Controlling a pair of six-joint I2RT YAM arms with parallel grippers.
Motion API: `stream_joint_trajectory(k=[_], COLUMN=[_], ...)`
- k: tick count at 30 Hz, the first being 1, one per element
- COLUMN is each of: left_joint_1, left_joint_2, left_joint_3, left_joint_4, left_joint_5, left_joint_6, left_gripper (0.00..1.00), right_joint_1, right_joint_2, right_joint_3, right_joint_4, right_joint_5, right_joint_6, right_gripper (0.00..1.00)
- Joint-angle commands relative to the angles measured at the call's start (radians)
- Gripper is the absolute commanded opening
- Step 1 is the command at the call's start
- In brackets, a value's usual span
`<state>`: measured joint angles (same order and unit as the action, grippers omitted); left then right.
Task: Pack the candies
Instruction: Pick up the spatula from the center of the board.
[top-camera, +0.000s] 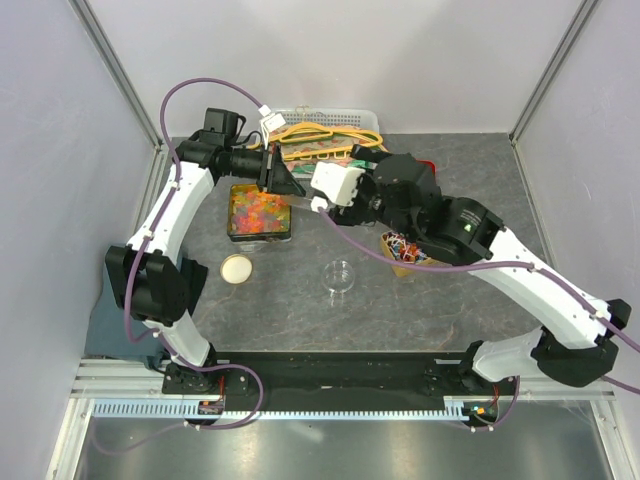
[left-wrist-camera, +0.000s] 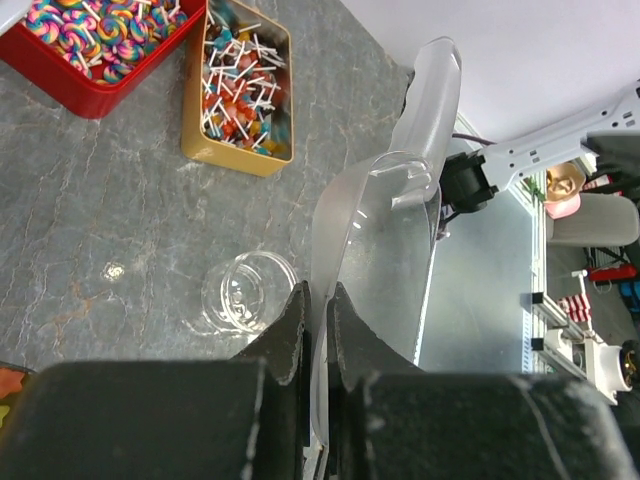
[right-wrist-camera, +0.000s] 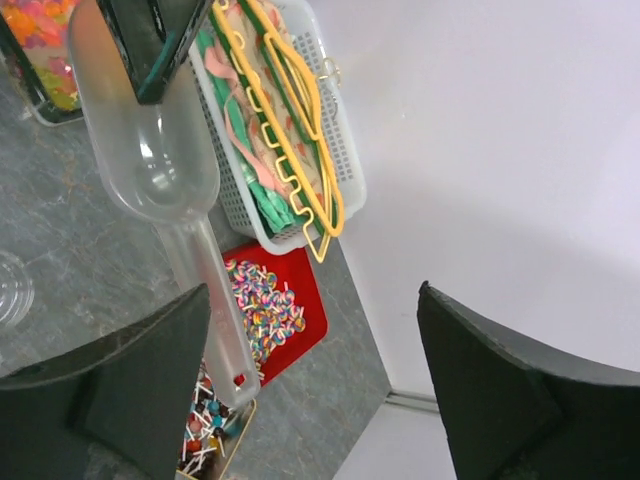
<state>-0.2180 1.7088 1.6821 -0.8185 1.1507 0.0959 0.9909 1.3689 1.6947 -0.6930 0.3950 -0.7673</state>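
Note:
Orange, yellow and pink gummies fill a dark tray (top-camera: 260, 213). Red, blue and white pieces on white sticks fill a gold tin (left-wrist-camera: 238, 85), partly hidden under my right arm in the top view (top-camera: 403, 252). My left gripper (left-wrist-camera: 318, 300) is shut on the wall of an empty clear plastic scoop (left-wrist-camera: 380, 250), held above the table near the gummy tray. My right gripper (right-wrist-camera: 310, 370) is open. The scoop's handle (right-wrist-camera: 212, 300) is still beyond its fingertips. A small clear glass jar (top-camera: 341, 275) stands empty at mid-table.
A round cream lid (top-camera: 237, 268) lies left of the jar. A white basket (top-camera: 325, 125) with yellow hangers stands at the back. A red tin (right-wrist-camera: 278, 300) of swirl lollipops sits beside the gold tin. Enclosure walls stand on both sides.

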Motion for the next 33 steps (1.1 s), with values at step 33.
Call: stream_joint_trajectory(k=[33], left_joint_1=[0.0], left_joint_2=[-0.11], left_joint_3=[-0.004], left_joint_4=[-0.153], left_joint_5=[0.204], left_joint_6=[0.258], left_gripper=[0.02], right_joint_1=[-0.298], right_joint_2=[-0.123], right_joint_3=[-0.339], right_joint_4=[0.133], right_joint_5=[-0.8], right_joint_6=[0.115], right_gripper=[0.66])
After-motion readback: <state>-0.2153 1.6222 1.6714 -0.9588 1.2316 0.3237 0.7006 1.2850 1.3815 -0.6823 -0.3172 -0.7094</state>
